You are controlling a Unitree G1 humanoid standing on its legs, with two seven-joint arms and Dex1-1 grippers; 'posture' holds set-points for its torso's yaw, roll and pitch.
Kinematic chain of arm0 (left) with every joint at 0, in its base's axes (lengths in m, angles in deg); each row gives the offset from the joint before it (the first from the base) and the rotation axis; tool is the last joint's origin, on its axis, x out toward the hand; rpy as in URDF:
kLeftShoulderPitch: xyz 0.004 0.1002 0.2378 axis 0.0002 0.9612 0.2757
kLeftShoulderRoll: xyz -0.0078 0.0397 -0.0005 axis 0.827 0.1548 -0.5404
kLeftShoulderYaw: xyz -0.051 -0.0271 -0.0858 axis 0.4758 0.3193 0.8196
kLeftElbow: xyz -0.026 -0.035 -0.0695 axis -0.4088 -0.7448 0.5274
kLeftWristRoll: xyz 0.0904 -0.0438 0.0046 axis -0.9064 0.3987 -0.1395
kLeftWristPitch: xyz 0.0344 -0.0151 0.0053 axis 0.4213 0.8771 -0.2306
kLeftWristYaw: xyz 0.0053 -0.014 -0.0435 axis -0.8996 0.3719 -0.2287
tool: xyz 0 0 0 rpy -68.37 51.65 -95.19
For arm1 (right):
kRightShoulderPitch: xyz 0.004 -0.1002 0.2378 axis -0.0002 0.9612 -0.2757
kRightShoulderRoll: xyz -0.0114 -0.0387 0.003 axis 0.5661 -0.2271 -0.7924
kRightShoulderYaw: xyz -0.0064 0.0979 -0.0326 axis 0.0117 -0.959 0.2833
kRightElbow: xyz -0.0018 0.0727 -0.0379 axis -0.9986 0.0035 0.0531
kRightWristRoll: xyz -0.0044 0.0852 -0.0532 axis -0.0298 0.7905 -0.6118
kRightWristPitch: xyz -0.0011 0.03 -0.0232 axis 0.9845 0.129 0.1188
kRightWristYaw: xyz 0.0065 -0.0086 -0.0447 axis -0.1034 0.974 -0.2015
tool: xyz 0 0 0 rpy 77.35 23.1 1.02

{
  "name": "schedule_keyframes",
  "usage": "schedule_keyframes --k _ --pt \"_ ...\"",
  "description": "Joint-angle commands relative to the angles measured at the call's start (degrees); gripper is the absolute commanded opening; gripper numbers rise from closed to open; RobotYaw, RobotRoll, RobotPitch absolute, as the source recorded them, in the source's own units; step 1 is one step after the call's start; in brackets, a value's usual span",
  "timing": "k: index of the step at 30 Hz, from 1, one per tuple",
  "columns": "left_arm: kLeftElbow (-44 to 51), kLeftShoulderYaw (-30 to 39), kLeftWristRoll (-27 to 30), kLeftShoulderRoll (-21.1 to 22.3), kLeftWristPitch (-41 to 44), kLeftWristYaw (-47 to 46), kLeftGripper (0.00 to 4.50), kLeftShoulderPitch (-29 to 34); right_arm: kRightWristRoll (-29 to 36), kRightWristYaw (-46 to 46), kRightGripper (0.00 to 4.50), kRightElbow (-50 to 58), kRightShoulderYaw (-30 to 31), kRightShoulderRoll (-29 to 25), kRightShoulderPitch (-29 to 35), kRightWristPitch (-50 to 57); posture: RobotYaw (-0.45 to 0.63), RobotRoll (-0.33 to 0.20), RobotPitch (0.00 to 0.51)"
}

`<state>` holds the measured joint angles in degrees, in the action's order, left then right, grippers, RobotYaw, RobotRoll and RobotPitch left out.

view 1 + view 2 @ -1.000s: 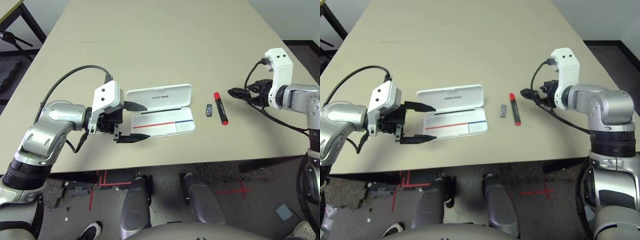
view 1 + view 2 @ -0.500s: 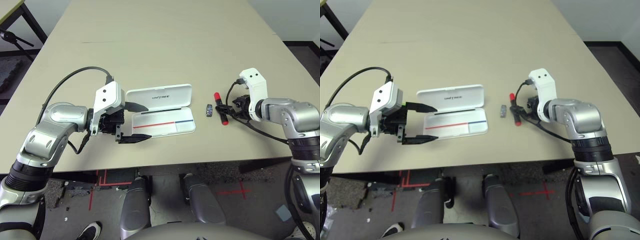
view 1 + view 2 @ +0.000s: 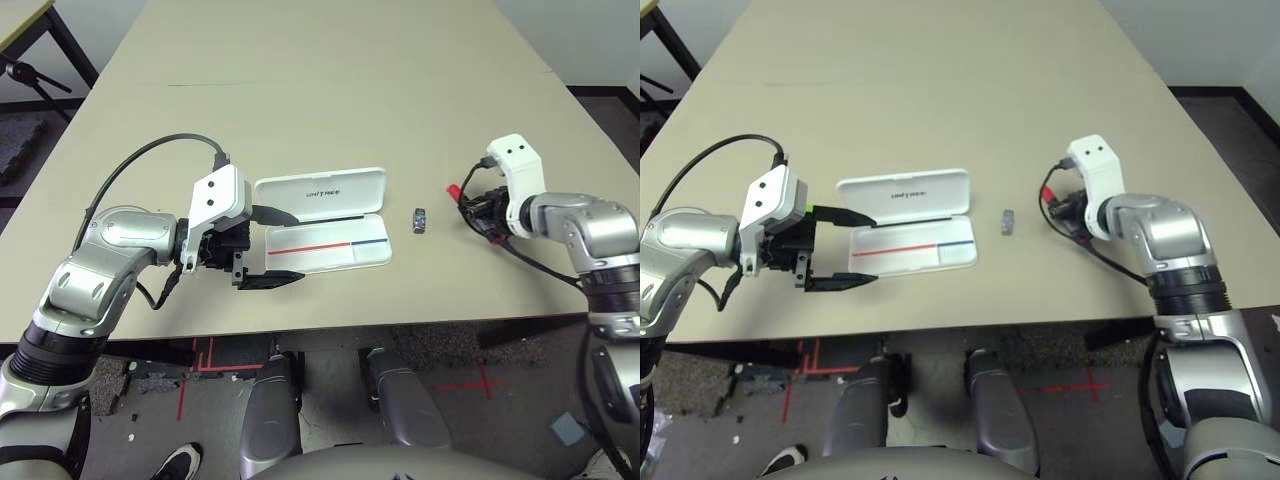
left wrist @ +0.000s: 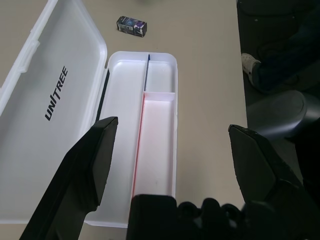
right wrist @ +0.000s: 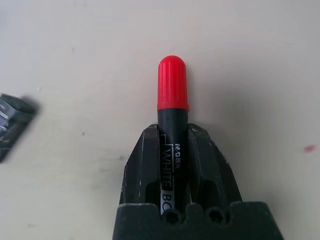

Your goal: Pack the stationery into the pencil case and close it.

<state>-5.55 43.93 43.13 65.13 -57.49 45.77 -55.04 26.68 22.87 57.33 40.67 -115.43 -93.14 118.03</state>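
Red marker [image 5: 172, 85] clamped in our right pincer [image 5: 172, 127], we are at the picking-up step, and should next carry it to the open white case [image 4: 160, 145] lying between our spread left pincer's [image 4: 173, 125] fingers and the right one.

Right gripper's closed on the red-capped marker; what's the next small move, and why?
Probably lift the marker a little and carry it toward the pencil case: the right gripper pinches its black barrel from both sides, and the case lies open with its compartments bare.
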Motion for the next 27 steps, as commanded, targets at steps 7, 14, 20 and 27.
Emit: schedule_keyframes --k 7,14,20,27 --pt "-1.36 0.60 -0.42 2.62 -0.97 1.11 4.50 0.37 -0.88 -22.53 0.51 5.68 5.77 -10.18 -1.07 -14.57 -0.14 0.000 0.177" --pt "-2.04 0.87 -0.86 4.63 -1.67 1.33 4.50 0.88 2.08 -37.71 0.51 10.81 8.09 -9.43 -2.85 -24.07 -0.12 0.000 0.174" --pt "-1.40 1.25 -0.95 5.45 -1.42 0.81 4.50 1.59 1.38 -43.06 0.51 12.75 12.78 -4.92 -7.23 -25.10 -0.10 0.000 0.174" --pt "0.23 2.11 -0.73 6.56 -1.02 -0.28 4.50 3.70 0.65 -43.97 0.51 12.03 16.08 2.73 -10.23 -26.65 -0.08 0.000 0.172"
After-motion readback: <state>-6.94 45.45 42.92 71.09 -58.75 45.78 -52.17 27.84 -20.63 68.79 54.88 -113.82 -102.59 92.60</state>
